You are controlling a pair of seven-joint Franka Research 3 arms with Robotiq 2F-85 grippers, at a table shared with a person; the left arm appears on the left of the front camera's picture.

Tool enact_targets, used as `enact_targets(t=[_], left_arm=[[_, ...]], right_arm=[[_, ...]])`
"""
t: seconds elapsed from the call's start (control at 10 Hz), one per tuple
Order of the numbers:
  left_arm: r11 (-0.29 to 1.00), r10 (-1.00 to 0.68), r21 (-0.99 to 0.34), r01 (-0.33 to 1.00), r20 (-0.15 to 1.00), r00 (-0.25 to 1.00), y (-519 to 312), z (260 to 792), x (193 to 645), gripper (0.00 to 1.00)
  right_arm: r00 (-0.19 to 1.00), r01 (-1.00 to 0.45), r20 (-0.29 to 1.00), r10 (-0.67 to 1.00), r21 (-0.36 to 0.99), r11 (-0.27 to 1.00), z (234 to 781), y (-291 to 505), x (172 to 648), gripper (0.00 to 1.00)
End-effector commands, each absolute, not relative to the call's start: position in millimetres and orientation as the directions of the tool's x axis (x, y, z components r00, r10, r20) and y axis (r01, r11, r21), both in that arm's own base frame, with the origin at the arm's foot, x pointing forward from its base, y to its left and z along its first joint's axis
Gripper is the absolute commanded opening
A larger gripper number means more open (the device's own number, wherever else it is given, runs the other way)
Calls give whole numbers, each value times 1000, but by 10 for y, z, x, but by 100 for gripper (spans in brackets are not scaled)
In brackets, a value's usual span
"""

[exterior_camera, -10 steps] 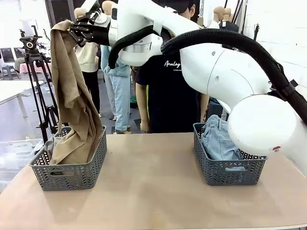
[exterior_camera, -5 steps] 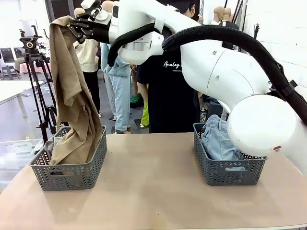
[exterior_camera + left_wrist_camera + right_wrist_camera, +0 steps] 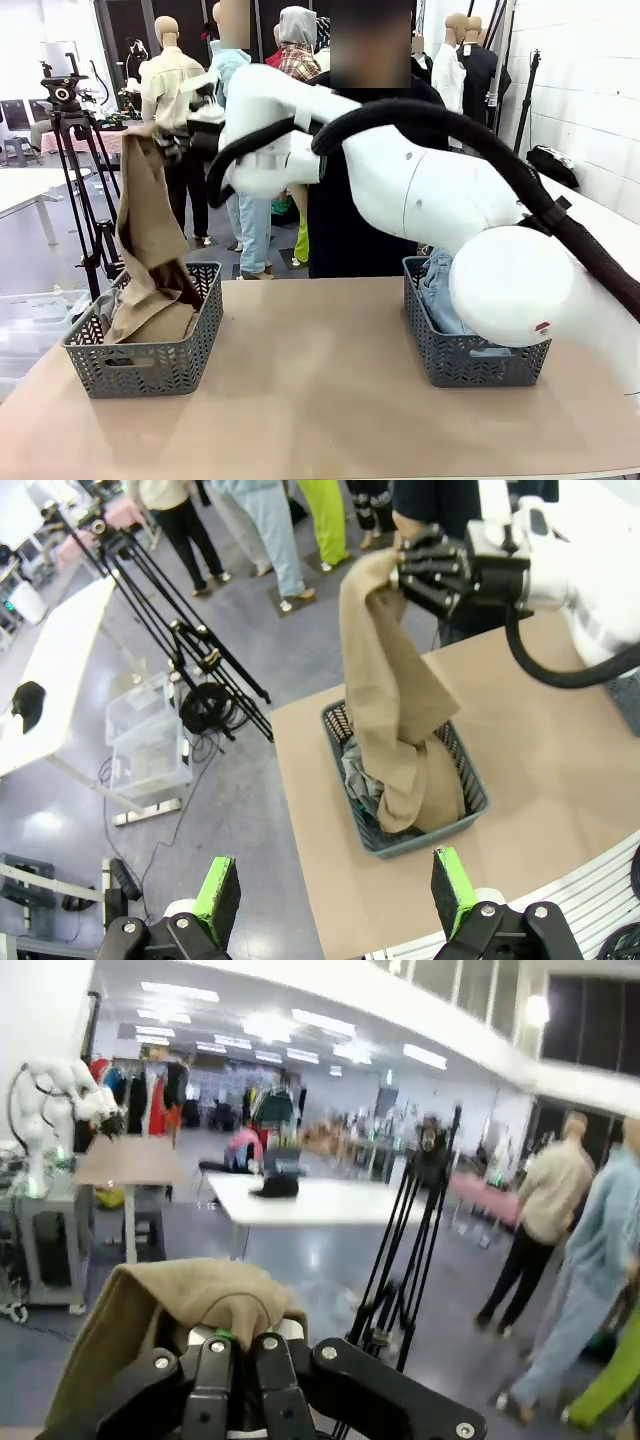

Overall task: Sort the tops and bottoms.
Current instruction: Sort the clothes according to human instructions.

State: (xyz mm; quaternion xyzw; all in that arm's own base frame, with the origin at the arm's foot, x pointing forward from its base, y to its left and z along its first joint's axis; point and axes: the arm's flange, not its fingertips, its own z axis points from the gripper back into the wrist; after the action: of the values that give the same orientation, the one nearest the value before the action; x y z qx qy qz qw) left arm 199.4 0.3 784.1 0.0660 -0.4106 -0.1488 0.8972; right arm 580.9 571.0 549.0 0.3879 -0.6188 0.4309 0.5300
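The right gripper (image 3: 165, 143) has its jaws pinching the tan top (image 3: 148, 250), which hangs into the left basket (image 3: 150, 365). The left gripper (image 3: 335, 900) has its jaws spread.

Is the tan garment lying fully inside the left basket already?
No, the tan garment hangs from the right gripper, only its lower end in the basket.

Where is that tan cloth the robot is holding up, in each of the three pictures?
Front view: tan khaki garment hangs at left, into the left grey basket.
Left wrist view: centre, draping into that basket.
Right wrist view: bottom left, bunched over the right gripper.
Shared landmark: black tripod.
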Motion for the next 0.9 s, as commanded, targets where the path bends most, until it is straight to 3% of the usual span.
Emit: enact_targets(t=[0.0,0.3,0.4,0.6,0.8], left_arm=[[946,-324,239,219,720,614,7,7868,2002,100],[946,-324,239,219,720,614,7,7868,2002,100],[946,-324,239,219,720,614,7,7868,2002,100],[946,-324,239,219,720,614,7,7868,2002,100],[946,-324,239,219,720,614,7,7868,2002,100]], right_arm=[[25,-959,991,130,-14,284,5559,6135,6073,0],[215,-955,924,317,131,266,5093,6283,6058,0],[104,-945,979,176,42,325,4825,5794,5813,0],[104,-945,979,176,42,325,4825,5794,5813,0],[258,-936,916,307,158,315,4638,5796,5774,0]])
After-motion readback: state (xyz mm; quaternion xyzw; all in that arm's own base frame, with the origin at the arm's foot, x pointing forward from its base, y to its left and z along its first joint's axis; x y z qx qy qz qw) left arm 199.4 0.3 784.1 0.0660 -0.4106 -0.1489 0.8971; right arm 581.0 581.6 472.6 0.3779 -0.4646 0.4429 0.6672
